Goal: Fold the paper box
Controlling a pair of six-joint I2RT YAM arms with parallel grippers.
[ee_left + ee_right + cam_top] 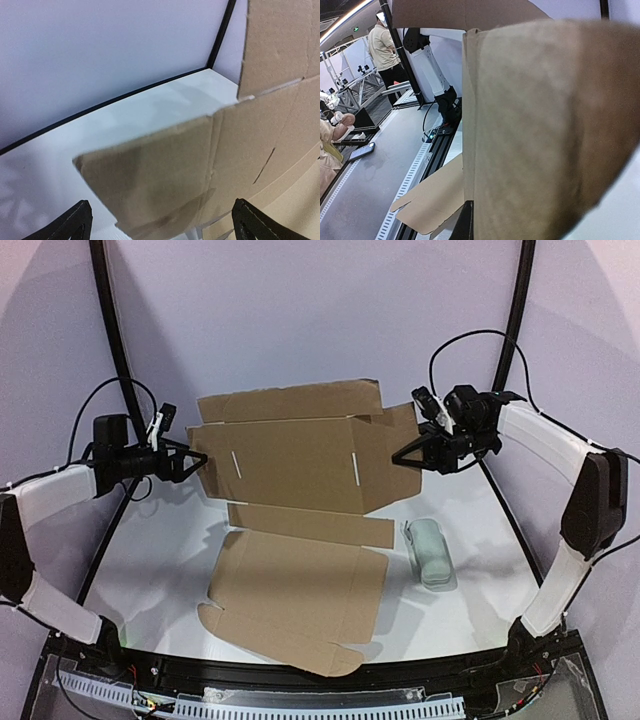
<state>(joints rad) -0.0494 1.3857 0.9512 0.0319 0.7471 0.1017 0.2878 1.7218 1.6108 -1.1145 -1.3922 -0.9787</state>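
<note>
- Starting at centre table: the paper box (300, 465) sits half formed on the white table (150, 570). Its near panel lies flat toward the arm bases, and its middle and far panels are lifted off the surface.
- Left gripper (198, 464) is at the box's raised left end, released, jaws spread wide.
- From the left wrist view, both dark fingers (75, 224) stand far apart at the bottom corners, with a brown side flap reaching down between them. Touching or not, I cannot tell.
- Right gripper (400, 457) is at the box's raised right end, clenched tight, its tip meeting the right side flap.
- Right wrist view is nearly filled by cardboard, very close and blurred, so I cannot tell whether any card is pinched.
- Pale grey-green oblong object (430, 553) lies on the table just right of the box's flat panel, apart from both grippers.
</note>
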